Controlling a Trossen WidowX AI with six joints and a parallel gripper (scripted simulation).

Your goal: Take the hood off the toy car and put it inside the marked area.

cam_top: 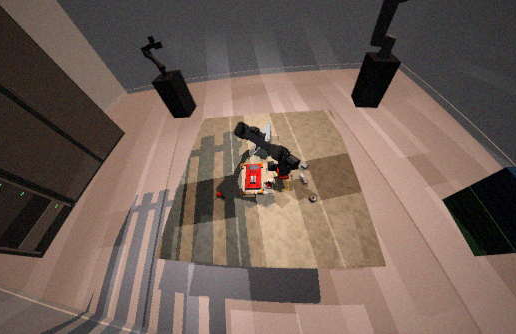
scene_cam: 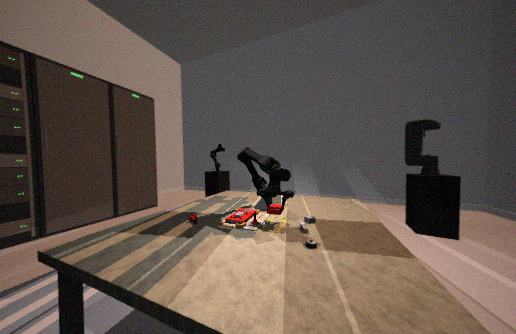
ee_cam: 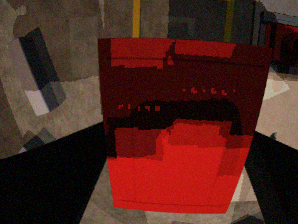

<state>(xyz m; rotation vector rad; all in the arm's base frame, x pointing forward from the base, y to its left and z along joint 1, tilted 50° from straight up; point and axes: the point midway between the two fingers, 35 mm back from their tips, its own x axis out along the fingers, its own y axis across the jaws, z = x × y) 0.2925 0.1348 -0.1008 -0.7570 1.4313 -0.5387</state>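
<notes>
The red hood (cam_top: 282,175) (scene_cam: 275,209) (ee_cam: 175,175) is off the car, held above the table. My gripper (scene_cam: 276,204) (ee_cam: 177,133) is shut on it, one dark finger at each side in the wrist view. The toy car (cam_top: 253,180) (scene_cam: 242,215), red with a pale base, stands on the table to the left of the hood in the top and exterior views. The marked area is a thin yellow outline (cam_top: 289,185) (scene_cam: 286,224) (ee_cam: 136,20) beside the car. The hood hangs near it and hides part of it in the wrist view.
Two grey blocks (cam_top: 304,166) (scene_cam: 303,228) and a dark round part (cam_top: 313,198) (scene_cam: 311,244) lie right of the marked area. A small red part (cam_top: 219,195) (scene_cam: 193,218) lies left of the car. Two other arms stand on black pedestals beyond the table.
</notes>
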